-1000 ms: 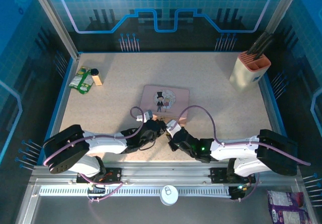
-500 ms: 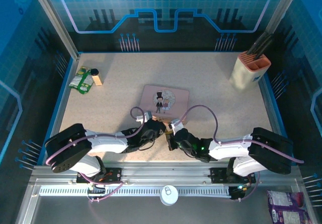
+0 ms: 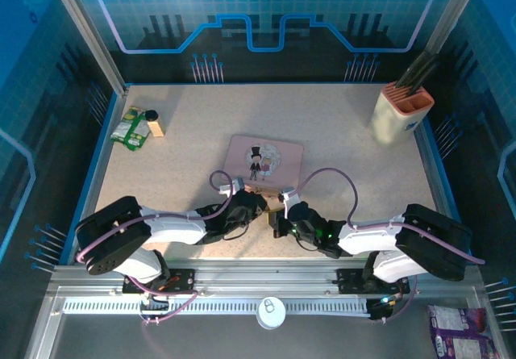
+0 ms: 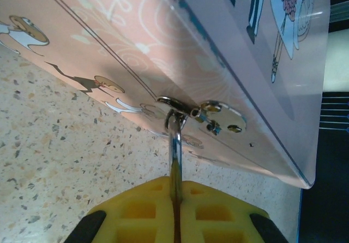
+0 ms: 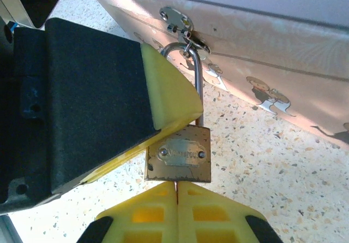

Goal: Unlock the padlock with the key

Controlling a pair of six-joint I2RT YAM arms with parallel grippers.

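The small brass padlock [image 5: 179,155] hangs by its thin silvery shackle [image 4: 175,144] from the hasp [image 4: 188,110] on the front of the pink tin [image 3: 266,159]. My left gripper [image 4: 175,185] is shut on the padlock, and one of its yellow fingers [image 5: 166,90] lies against the shackle and the top of the body. My right gripper [image 5: 177,184] sits just below the padlock's underside, shut on the key [image 5: 176,187]. Only a thin dark sliver of the key shows between the pads, reaching up to the padlock's bottom edge. Both grippers meet in front of the tin [image 3: 272,211].
Green snack packets and a small bottle [image 3: 151,117] lie at the back left. A beige holder with dark utensils [image 3: 401,110] stands at the back right. A white round lid [image 3: 271,312] rests on the front rail and a purple bag [image 3: 455,331] lies at the bottom right.
The right wrist has shifted slightly at the padlock and its cable loop has swung to the right. The left arm has barely moved. Both grippers stay shut.
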